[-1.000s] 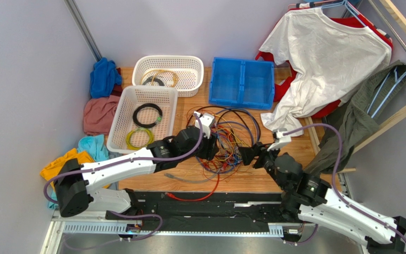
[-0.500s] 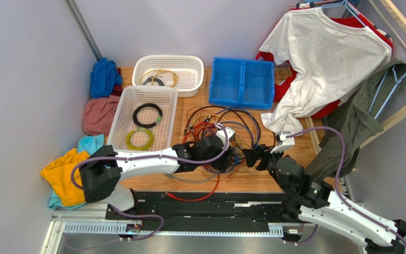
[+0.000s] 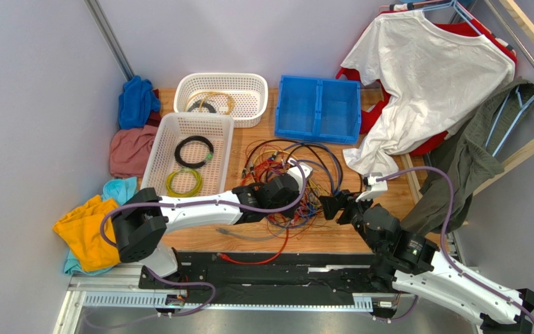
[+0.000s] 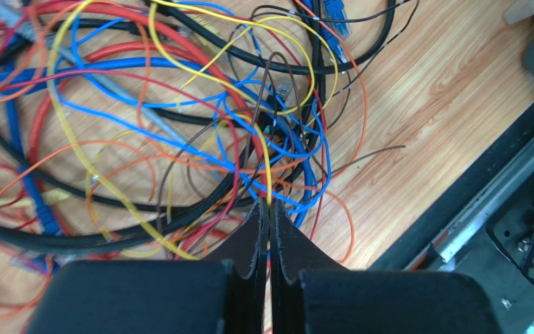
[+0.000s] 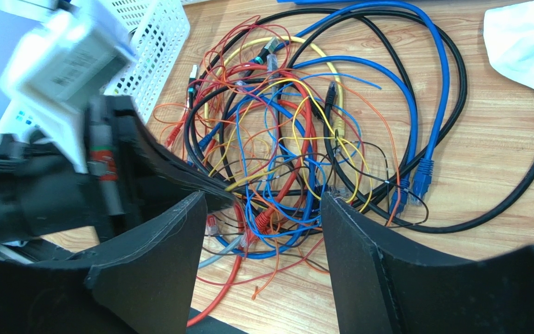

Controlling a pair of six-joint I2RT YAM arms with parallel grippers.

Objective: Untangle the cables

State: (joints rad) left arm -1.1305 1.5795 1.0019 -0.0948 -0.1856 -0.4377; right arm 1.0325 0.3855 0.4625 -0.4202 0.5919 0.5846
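Left hand: the left hand (image 4: 270,205) is now pressing its two fingers fully together – a moment ago it was open and travelling across the pile, and now it is standing low over the near middle of it.
What it is gripping: a yellow wire (image 4: 266,170) is running straight into the seam between the tips, so it seems to be pinching this one strand; thin blue and red strands are passing just beside the tips, and I cannot tell if any is caught too.
Right hand: the right hand (image 5: 263,202) is hovering open at the near right edge of the pile, fingers wide apart and holding nothing; it is keeping almost the same place as a second ago.
Cables: the cables (image 5: 304,132) are lying in one loose knot on the desk (image 3: 332,240), between the white basket (image 3: 158,149) and the right arm – red, orange, yellow, blue and black strands are crossing each other many times.
Meaning for the task: the reaching is finishing and the pulling is probably starting; some coiled cables are already lying apart in the white baskets, so the work is past its beginning.
Risk: the whole knot may be coming along with the pinched wire.
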